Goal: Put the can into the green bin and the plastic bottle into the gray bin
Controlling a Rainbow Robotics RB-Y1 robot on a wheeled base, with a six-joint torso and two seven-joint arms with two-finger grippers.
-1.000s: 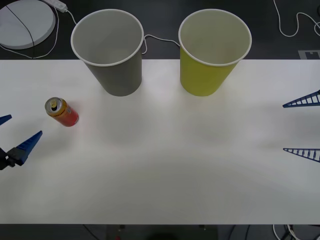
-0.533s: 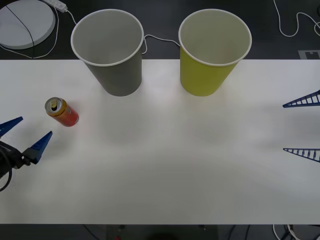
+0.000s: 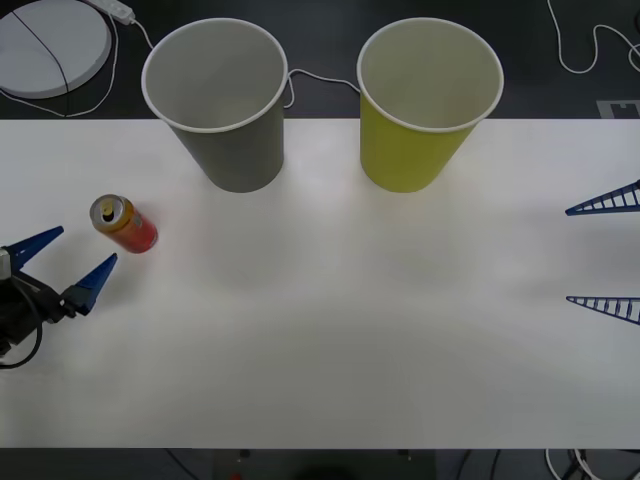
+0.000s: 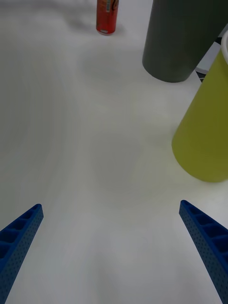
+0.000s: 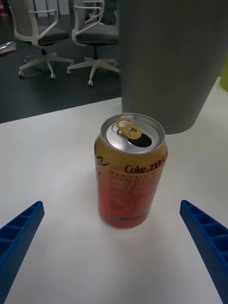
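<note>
Standing upright on the counter, the Coke Zero can sits at eight o'clock from the gray bin. Left gripper faces it, jaws spread; right gripper idles at three o'clock, jaws spread. Green bin looks empty; nothing is binned yet.

A round white disc and white cables lie on the dark floor past the white table's far edge. Two office chairs stand there.
</note>
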